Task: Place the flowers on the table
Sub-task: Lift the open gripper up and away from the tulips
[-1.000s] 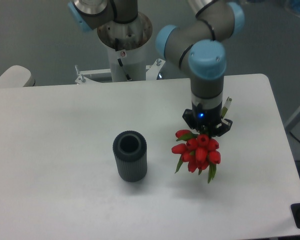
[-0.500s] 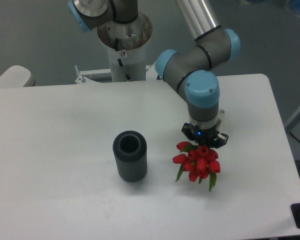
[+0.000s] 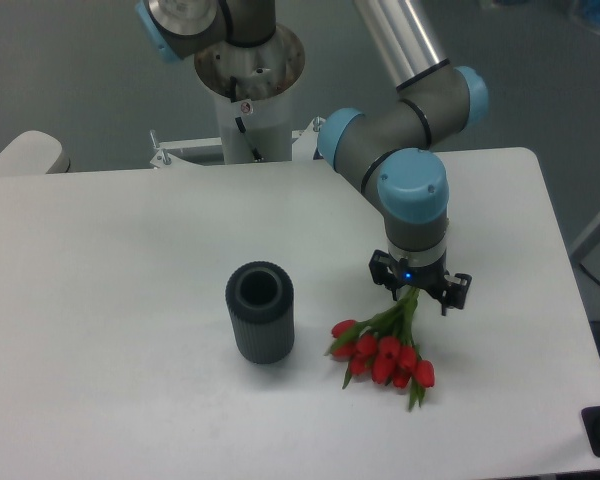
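The flowers [image 3: 382, 356], a small bunch of red tulip buds with green stems, lie tipped over on the white table [image 3: 110, 250], right of centre. Their buds point toward the front left and their stems run up toward the gripper [image 3: 417, 287]. The gripper hangs straight down over the stem ends, its fingers [image 3: 378, 272] spread apart on either side of them, so it is open. The stem tips right under the gripper body are partly hidden.
A dark grey ribbed vase [image 3: 260, 312] stands upright just left of the flowers, a short gap away. The arm's base column [image 3: 248, 90] rises behind the table's far edge. The table's right edge lies close beyond the gripper.
The bunch was held by its stems under the gripper. It has since dropped and tipped onto the table, buds toward the front left, and the fingers have spread off the stems.
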